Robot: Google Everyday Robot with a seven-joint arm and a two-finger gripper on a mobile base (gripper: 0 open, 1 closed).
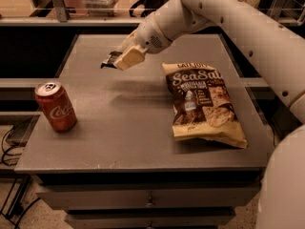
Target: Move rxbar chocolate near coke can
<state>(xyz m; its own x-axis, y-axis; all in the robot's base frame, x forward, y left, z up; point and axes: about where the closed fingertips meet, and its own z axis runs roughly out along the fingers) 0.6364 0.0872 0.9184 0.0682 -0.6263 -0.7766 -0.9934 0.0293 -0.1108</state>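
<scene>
Matte grey tabletop (119,132); claw (122,59) aloft, clenched on flat black rxbar chocolate (109,61); cylindrical red coke can (55,106) front-left.

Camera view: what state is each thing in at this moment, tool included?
tool: in the air over the back left of the table, shut on the rxbar chocolate.
rxbar chocolate: held off the table, poking out of the tool to the left.
coke can: upright on the table's front left, apart from the bar.
chip bag: lying flat, face up, on the right side.
drawer: shut.
</scene>
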